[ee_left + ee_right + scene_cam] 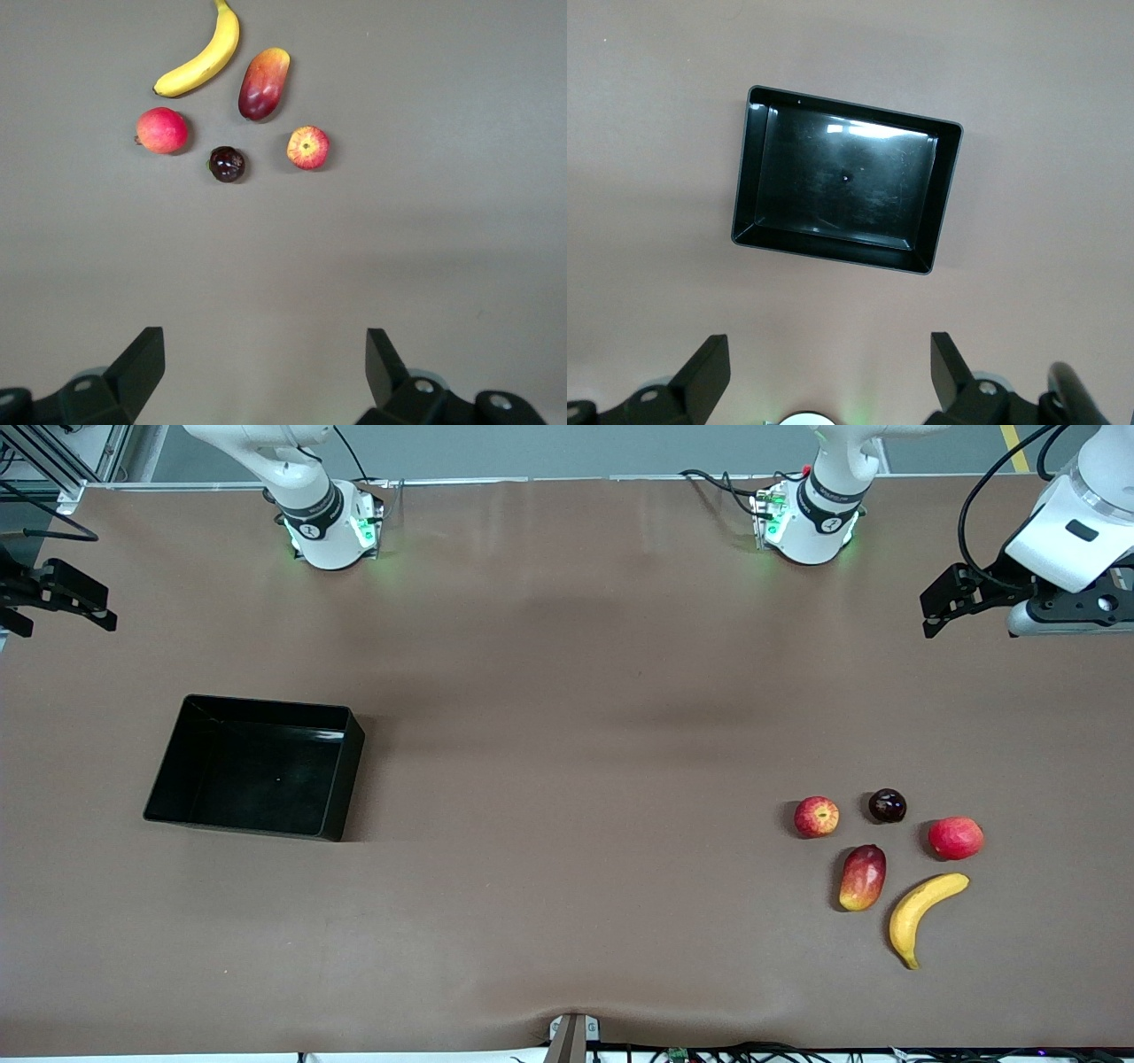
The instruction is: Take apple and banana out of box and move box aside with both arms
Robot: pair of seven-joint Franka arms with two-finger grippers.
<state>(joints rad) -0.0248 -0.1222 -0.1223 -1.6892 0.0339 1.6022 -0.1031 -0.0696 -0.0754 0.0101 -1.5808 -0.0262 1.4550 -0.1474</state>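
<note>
Table (567, 691): covered by a matt brown sheet, smooth, faintly creased at the edge nearest the front camera. Box (257, 766): glossy black plastic, highlights seen on its floor (846, 181). Banana (921, 912) and apple (816, 817): smooth, slight sheen. Dark round fruit (887, 805): glossy. Arm casings (310, 509): smooth white plastic.
</note>
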